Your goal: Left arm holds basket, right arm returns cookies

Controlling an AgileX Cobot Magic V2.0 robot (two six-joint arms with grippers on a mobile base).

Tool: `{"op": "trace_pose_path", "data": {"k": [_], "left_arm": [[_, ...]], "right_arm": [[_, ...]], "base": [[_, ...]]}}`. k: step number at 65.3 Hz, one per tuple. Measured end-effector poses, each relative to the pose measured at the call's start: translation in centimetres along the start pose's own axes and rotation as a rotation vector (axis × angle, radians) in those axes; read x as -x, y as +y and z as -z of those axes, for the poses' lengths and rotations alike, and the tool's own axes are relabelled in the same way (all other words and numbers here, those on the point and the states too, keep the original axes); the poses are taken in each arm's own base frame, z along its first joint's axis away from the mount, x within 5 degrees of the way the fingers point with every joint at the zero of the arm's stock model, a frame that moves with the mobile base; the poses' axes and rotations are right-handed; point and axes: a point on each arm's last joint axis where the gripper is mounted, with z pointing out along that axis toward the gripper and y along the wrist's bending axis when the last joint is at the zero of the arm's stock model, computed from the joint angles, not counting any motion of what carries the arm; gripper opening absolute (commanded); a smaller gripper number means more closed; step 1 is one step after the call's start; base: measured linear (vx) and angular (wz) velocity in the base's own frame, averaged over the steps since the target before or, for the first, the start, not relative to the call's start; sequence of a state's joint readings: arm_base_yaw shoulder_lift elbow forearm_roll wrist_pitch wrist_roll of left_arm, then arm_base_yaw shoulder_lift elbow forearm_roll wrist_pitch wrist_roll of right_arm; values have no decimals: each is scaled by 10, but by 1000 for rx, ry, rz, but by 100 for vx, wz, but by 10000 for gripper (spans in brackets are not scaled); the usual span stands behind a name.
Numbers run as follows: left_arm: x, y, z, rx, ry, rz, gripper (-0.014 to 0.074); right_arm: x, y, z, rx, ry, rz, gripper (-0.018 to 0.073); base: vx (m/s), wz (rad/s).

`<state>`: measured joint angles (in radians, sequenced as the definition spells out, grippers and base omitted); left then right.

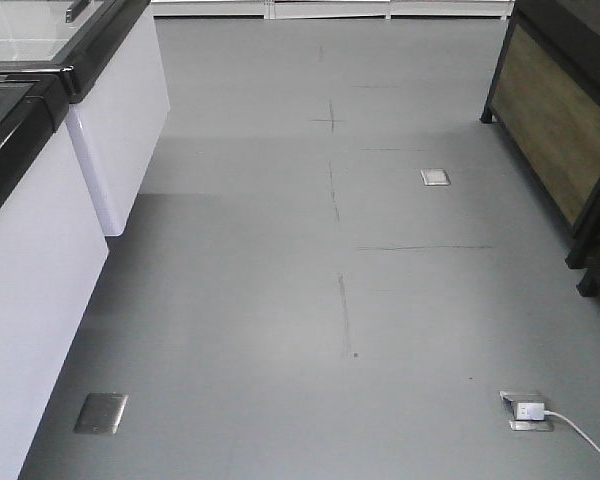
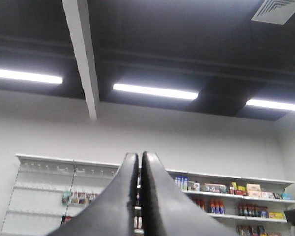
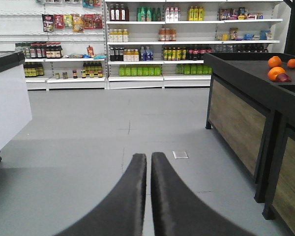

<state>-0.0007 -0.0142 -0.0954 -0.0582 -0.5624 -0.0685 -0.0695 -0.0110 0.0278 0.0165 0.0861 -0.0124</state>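
Note:
The basket and the cookies are out of view in every frame. My left gripper (image 2: 139, 156) points up toward the ceiling and a far wall of shelves; its two black fingers stand together with only a sliver between them and hold nothing. My right gripper (image 3: 149, 156) points level along the shop aisle over the grey floor, also shut, nothing between its fingers. Neither arm shows in the front view.
A white freezer cabinet (image 1: 40, 230) with a black rim lines the left of the aisle. A black and wood produce stand (image 3: 246, 108) with oranges (image 3: 275, 69) stands on the right. Stocked shelves (image 3: 152, 44) close the far end. Floor sockets (image 1: 528, 410) with a white cable lie near right.

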Motion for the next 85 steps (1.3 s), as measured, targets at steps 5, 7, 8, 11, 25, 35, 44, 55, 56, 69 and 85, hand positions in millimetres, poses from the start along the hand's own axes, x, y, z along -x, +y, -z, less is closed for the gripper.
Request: {"op": "trace_pose_path", "data": {"k": [5,7,8,11,25,35,44,55,56,69,85], "left_arm": [[27,-5,-11,-18,-35,-18,-4],[38,-7,-15,-23,-37,-24,-4],[44,-8,-16,-25,-43,-25,-4],[61,-10,-21,-29,-60,-28,-4],[135,-20,-53,-37,-85,-35,-4],[165,-25,-85,-34,-39,-37,-3],[172,-27,-123,-28,25,-39,-1],[159,-27,-159,-20,117,-41,5],[156,-26,-163,-19,129,-41,5],[124,-23,-189,-7,249,-42,48],[81,-19,-199,5,525,-93,218]], "right_arm": [[0,0,0,0,0,0,-6],[0,0,0,0,0,0,-6],[0,0,0,0,0,0,-6],[0,0,0,0,0,0,-6],[0,0,0,0,0,0,-6],[0,0,0,0,0,0,-6],[0,0,0,0,0,0,-6],[0,0,0,0,0,0,-6],[0,0,0,0,0,0,-6],[0,0,0,0,0,0,-6],[0,0,0,0,0,0,-6]], "base": [[0,0],[0,0],[0,0],[0,0],[0,0],[0,0],[0,0],[0,0],[0,0],[0,0],[0,0]]}}
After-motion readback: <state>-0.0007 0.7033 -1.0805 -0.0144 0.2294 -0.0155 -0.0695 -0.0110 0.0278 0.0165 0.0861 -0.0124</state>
